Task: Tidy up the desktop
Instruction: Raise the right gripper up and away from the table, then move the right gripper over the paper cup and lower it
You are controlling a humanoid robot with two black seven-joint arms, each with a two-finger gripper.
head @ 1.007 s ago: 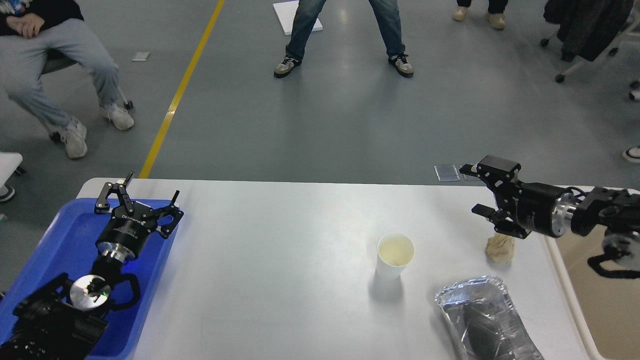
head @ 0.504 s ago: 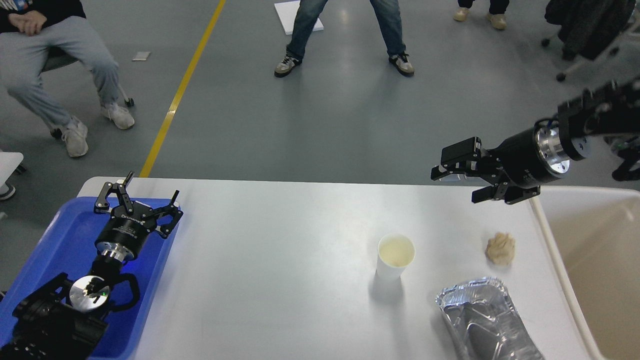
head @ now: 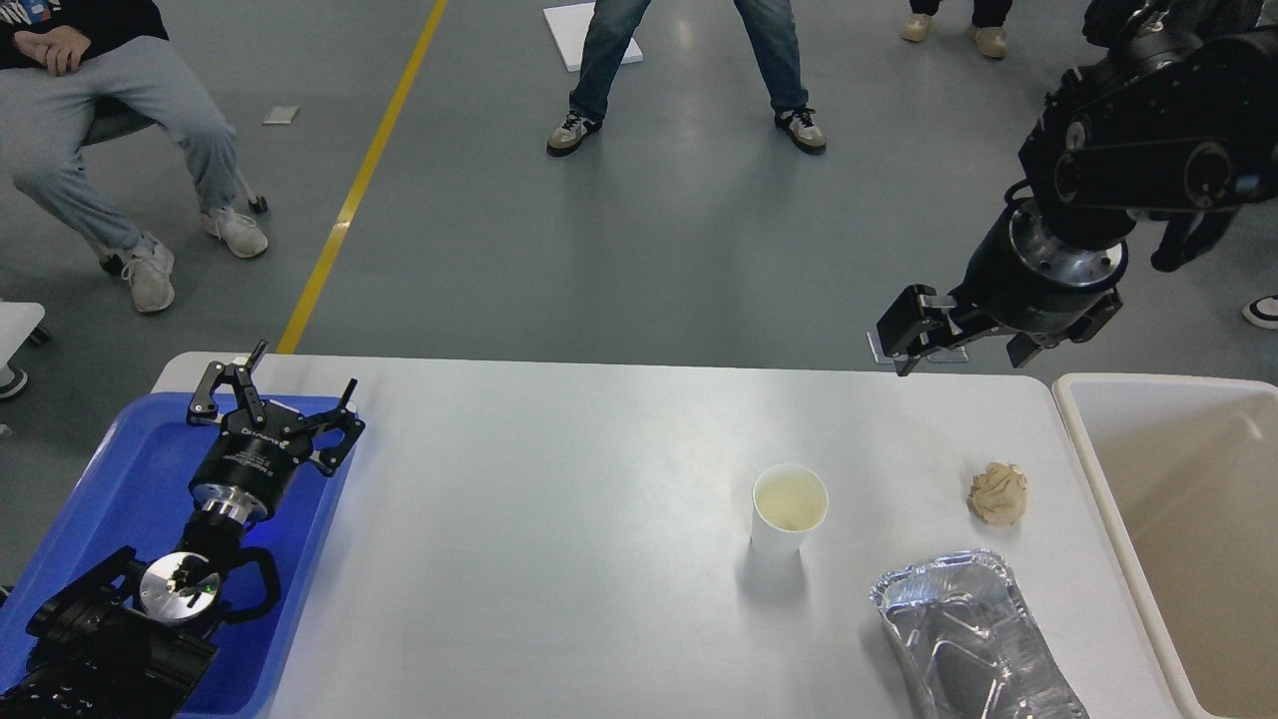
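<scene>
The desktop [head: 549,519] is a wide glossy white-grey tabletop. On its right half stand a white paper cup [head: 789,509], upright and holding a little pale liquid, a crumpled beige paper ball [head: 998,492] and a crumpled foil container [head: 968,639] at the front edge. My right gripper [head: 963,355] hangs open and empty, high over the table's far right edge, well above and behind the paper ball. My left gripper [head: 285,384] is open and empty over the far end of the blue tray [head: 120,469].
A cream-beige bin [head: 1188,529] stands against the table's right edge. The blue tray lies on the table's left end under my left arm. People stand and sit on the grey floor beyond the table, near a yellow floor line [head: 359,180].
My right gripper has risen from already high above the table and swung up and back past the table's far edge. The ball stays on the table. The left arm has not moved.
</scene>
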